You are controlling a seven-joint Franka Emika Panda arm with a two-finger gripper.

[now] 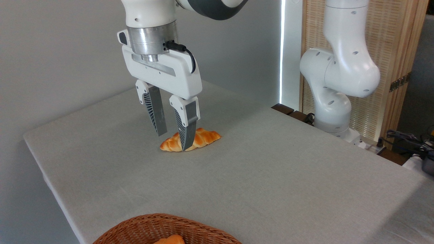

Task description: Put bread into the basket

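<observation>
1. Camera view: the gripper (173,142) hangs well above the table (271,169) with its jaws apart, nothing clamped between them.
2. The bread (203,137), a golden croissant, lies flat on the table. The nearer finger stands in front of its middle and hides part of it; the farther finger (156,115) stands behind and to the left, its tip higher in the picture than the nearer one's.
3. Whether the croissant truly sits between the jaws or just behind the nearer finger I cannot tell from this one angle.
4. The step in hand looks like the approach to the grasp. To do it well, the jaws should straddle the croissant across its narrow width, near its thick middle and not a tapered end.
5. The fingers should go down until the tips are close to the cloth, then shut gently, since the glossy crust may slip.
6. The basket (142,227) sits well apart from the jaws, at the near edge of the picture, with another golden bread piece (171,240) already showing inside it.
7. After the grasp, a straight lift should come before carrying towards the basket, so the croissant clears the rim.
</observation>
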